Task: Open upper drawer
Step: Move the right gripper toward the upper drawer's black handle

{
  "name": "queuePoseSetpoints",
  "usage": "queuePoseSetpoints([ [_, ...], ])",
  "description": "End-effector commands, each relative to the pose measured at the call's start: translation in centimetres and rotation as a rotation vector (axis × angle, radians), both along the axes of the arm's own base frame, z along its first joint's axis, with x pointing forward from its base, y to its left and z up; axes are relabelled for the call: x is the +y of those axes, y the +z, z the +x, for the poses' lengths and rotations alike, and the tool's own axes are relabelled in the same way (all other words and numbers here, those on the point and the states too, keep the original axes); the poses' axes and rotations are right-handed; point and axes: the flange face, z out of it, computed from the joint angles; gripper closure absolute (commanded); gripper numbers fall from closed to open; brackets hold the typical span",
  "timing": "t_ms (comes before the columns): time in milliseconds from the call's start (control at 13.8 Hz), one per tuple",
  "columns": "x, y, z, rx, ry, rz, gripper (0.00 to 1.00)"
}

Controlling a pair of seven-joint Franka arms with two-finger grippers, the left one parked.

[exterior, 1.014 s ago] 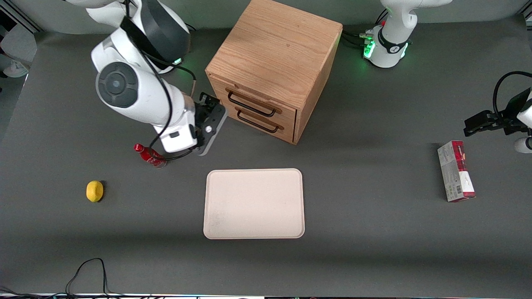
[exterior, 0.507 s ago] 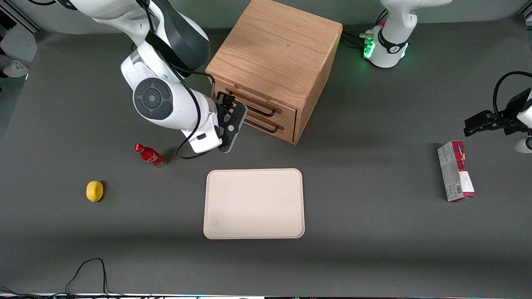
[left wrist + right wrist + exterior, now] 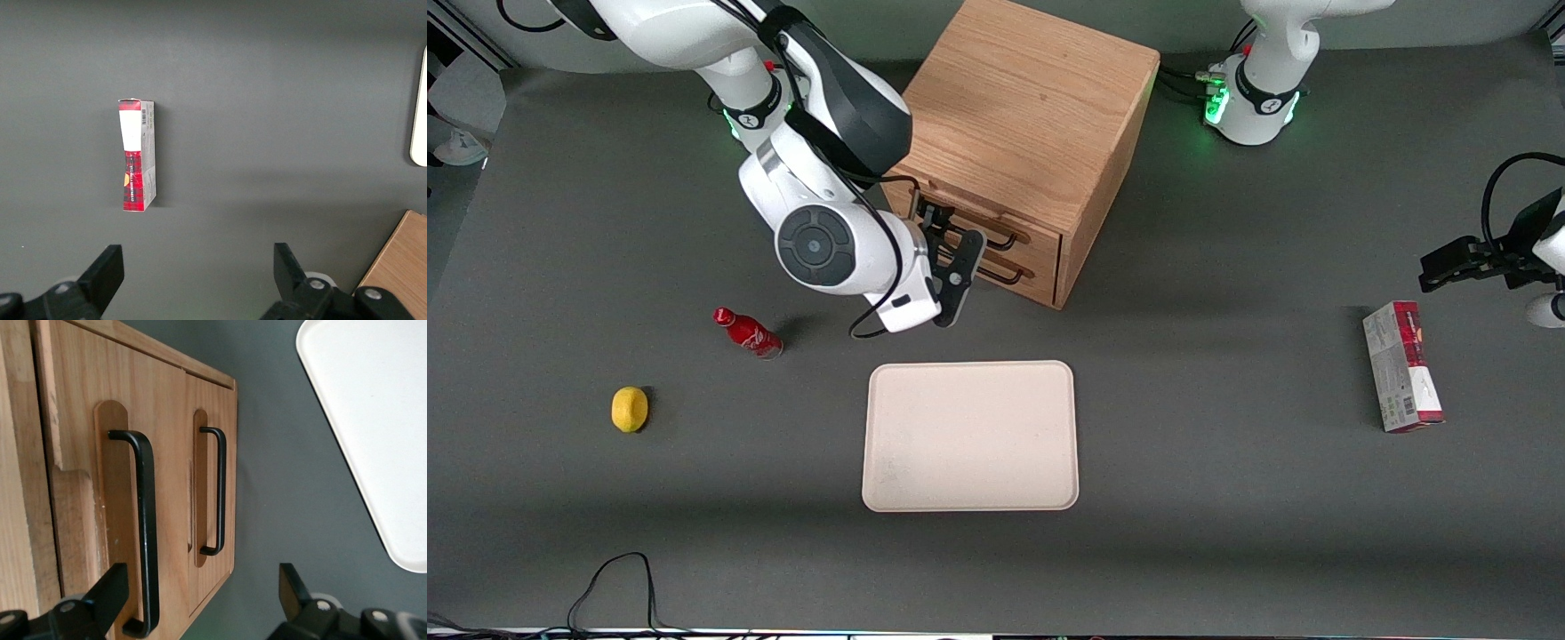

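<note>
The oak cube cabinet (image 3: 1023, 107) stands at the back middle of the table. Its upper drawer (image 3: 1042, 249) is shut, with a thin black wire handle (image 3: 1000, 235); the lower drawer's handle (image 3: 1000, 274) lies beneath it. My right gripper (image 3: 951, 242) hovers just in front of the drawer fronts and hides part of both handles. In the right wrist view the upper drawer (image 3: 167, 487) and its handle (image 3: 145, 520) lie between the spread fingers, close to one fingertip (image 3: 110, 592). The gripper (image 3: 200, 590) is open and holds nothing.
A cream tray (image 3: 969, 436) lies nearer the front camera than the cabinet and shows in the right wrist view (image 3: 373, 420). A red bottle (image 3: 747, 332) and a lemon (image 3: 630, 409) lie toward the working arm's end. A red box (image 3: 1400, 366) lies toward the parked arm's end.
My right arm has swung from beside the red bottle toward the cabinet. The gripper now sits in front of the drawer handles. The drawers have not moved.
</note>
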Motion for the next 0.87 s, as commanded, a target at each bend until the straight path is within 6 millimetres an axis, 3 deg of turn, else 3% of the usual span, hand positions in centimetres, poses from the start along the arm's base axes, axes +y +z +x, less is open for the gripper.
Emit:
queuePoseSetpoints([
  [0, 0.8, -0.4, -0.7, 0.019, 0.023, 0.012, 0.0],
  [145, 1.8, -0.8, -1.5, 0.024, 0.038, 0.003, 0.0],
  [507, 1.9, -3.0, -1.9, 0.024, 0.029, -0.002, 0.0],
  [797, 1.9, -3.2, -2.0, 0.024, 0.029, -0.005, 0.0],
])
